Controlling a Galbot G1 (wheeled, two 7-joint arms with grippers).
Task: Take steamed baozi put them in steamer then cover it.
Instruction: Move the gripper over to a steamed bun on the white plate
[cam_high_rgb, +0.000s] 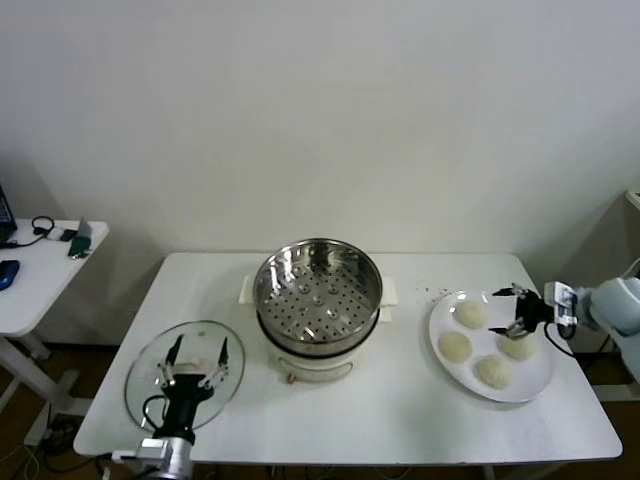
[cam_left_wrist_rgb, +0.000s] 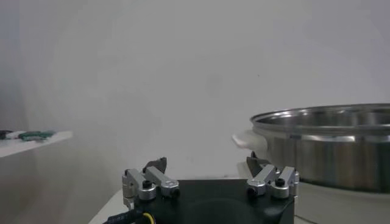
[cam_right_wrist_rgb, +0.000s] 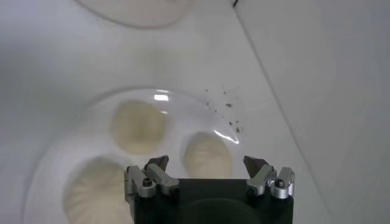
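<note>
We are listing a right gripper (cam_high_rgb: 518, 311), jaws spread wide and gripping nothing, hovering over a round white plate (cam_high_rgb: 445, 325) among four steamed baozi (cam_high_rgb: 470, 314), smooth cream-white domes lying on that plate at the right of the white table (cam_high_rgb: 400, 410). We are counting one left gripper (cam_high_rgb: 196, 363), likewise spread wide and empty, hanging above one cover (cam_high_rgb: 150, 360), a round clear glass lid lying flat at the table's front left. We are noting one steamer (cam_high_rgb: 318, 290), a shiny perforated steel basket on a cream pot base, standing mid-table, uncovered and holding no buns.
</note>
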